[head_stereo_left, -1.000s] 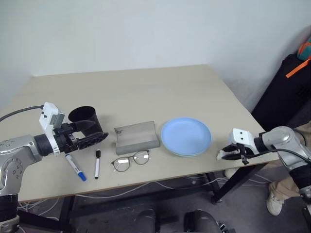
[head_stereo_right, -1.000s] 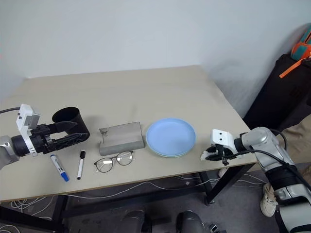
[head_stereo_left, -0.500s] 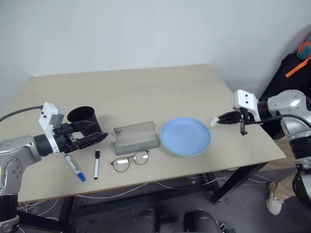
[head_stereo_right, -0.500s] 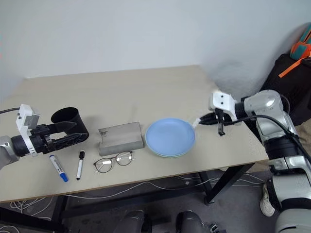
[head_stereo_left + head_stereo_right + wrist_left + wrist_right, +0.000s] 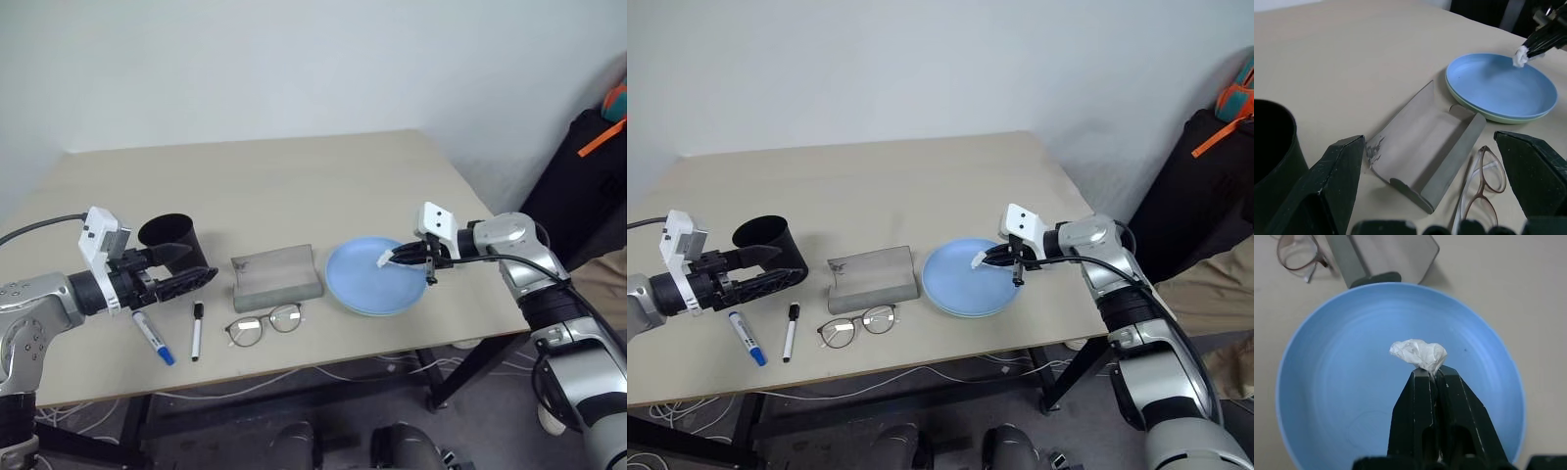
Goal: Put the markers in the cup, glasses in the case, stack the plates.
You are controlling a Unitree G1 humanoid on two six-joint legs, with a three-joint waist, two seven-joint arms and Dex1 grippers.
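R gripper [image 5: 1426, 372] clenched on tissue [image 5: 1418, 353] over stacked plates [image 5: 376, 276], L gripper [image 5: 186, 277] spread wide near cup [image 5: 171, 238]; if pinch slips, tissue litters plates.

Bare table [image 5: 294, 186] behind; cup [image 5: 168, 240], case [image 5: 274, 275], plates [image 5: 367, 284] seemingly crowd front.

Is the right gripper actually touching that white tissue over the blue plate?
Touching. The right wrist view shows the right gripper shut on the tissue, its crumpled end sticking out past the fingertips above the blue plate.
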